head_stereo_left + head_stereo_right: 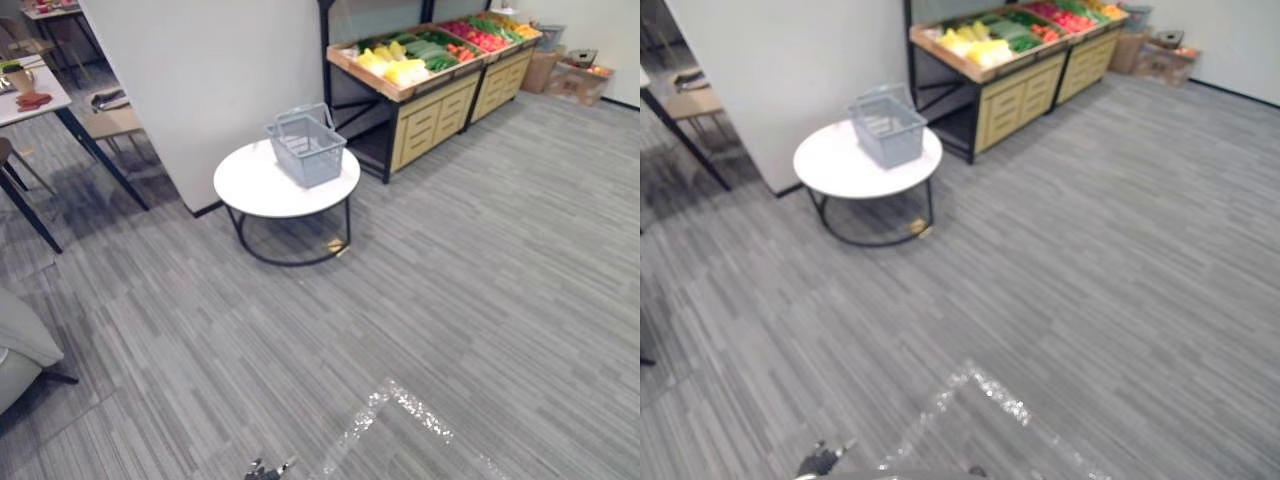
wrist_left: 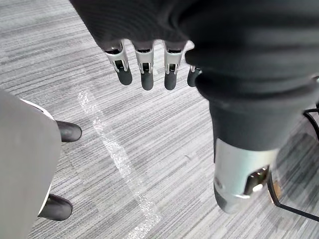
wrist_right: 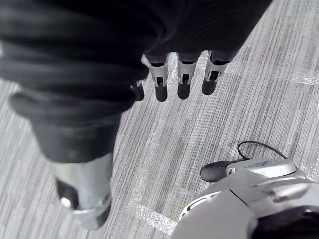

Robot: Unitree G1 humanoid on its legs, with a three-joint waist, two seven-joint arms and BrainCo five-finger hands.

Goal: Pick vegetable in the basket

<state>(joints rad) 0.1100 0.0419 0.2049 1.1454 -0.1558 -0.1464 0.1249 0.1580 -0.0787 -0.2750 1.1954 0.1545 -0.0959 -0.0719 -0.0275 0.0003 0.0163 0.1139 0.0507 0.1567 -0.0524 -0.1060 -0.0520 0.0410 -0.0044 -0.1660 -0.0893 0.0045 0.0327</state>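
vegetables: yellow, green and red heaps are seen in the sloped trays of a wooden stand, far ahead and to the right, well apart from both hands.
basket: a grey basket is set on a round white tabletop, ahead and slightly left, just left of the stand; nothing is made out inside it.
left hand: the left hand is hung over the floor, fingers relaxed and spread, nothing held.
right hand: the right hand is likewise hung loose over the floor, nothing held.
deciding relation: neither hand is within reach of the produce; the right hand is judged the nearer to the stand, the left to the basket.
long axis: the stand's length runs from near-left to far-right; the basket is set askew, one corner turned toward the robot.
single vegetables: their pointing cannot be told at this range.
step judged: the stand must be approached before anything is grasped.
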